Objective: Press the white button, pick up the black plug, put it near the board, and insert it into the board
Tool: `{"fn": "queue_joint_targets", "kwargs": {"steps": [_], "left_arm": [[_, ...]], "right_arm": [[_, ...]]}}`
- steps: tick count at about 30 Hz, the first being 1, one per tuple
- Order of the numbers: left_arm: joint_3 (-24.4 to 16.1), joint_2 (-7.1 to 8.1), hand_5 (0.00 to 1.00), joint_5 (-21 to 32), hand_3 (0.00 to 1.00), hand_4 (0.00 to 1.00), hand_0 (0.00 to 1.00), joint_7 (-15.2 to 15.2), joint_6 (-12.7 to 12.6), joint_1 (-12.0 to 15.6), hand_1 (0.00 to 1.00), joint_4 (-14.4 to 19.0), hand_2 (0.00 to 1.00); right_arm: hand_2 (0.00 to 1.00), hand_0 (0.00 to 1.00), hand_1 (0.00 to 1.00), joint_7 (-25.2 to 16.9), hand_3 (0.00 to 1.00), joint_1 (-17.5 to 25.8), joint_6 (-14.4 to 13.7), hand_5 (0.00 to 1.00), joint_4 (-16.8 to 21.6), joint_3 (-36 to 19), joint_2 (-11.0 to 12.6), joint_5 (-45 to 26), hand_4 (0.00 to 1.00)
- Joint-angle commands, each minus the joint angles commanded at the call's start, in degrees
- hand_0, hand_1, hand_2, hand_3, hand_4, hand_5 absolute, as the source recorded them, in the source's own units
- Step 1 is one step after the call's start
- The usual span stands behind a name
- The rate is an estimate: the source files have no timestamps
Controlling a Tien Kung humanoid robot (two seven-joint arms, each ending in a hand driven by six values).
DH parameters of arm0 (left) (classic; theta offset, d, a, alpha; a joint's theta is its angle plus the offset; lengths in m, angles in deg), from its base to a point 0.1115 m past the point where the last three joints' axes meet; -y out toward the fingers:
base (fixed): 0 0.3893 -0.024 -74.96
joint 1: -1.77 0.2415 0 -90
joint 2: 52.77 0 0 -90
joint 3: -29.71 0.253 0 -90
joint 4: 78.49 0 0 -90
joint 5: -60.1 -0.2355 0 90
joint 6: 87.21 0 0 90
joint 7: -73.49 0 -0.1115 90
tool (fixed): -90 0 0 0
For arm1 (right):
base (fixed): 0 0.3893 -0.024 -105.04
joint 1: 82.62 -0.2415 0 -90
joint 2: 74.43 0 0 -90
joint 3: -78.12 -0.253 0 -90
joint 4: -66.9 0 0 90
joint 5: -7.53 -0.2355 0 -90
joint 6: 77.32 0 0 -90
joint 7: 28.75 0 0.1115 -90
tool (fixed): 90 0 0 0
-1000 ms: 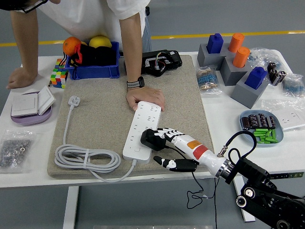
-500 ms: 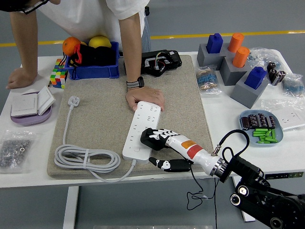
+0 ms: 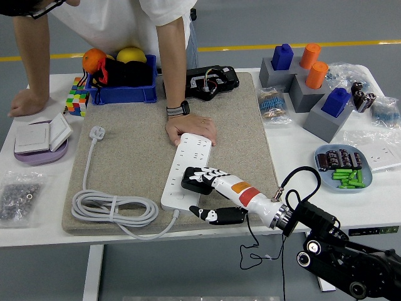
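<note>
A white power strip (image 3: pixel 187 169) lies lengthwise on the tan mat (image 3: pixel 135 144), its white cable coiled at the mat's front left (image 3: pixel 113 208). My right hand (image 3: pixel 203 191) comes in from the lower right, its fingers curled over the black plug (image 3: pixel 192 180), with the thumb stretched out below at the mat's front edge. It holds the plug over the strip's near end; whether the plug touches the sockets is hidden. A person's hand (image 3: pixel 190 127) presses down on the strip's far end. The left arm does not show.
A blue bin (image 3: pixel 124 92) with fruit, a colour cube (image 3: pixel 76 100) and a black device (image 3: pixel 211 82) line the back. Grey blocks with blue and orange cylinders (image 3: pixel 313 88) and a blue dish (image 3: pixel 341 168) are at the right. A wall switch (image 3: pixel 42 137) and a bag of nuts (image 3: pixel 20 195) lie left.
My right hand has shifted left with the black plug, from beside the strip's near right edge to over its near end. The person's hands have stayed put.
</note>
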Motion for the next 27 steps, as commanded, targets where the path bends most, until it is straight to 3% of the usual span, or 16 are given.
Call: {"fn": "queue_joint_targets", "kwargs": {"steps": [27], "left_arm": [[-0.32, -0.13, 0.373, -0.29, 0.694, 0.586, 0.625, -0.05, 0.03, 0.06, 0.632, 0.00, 0.638]], "right_arm": [[0.876, 0.998, 0.911, 2.51, 0.846, -3.83, 1.46, 0.679, -4.15, 2.91, -3.72, -0.81, 0.685]]}}
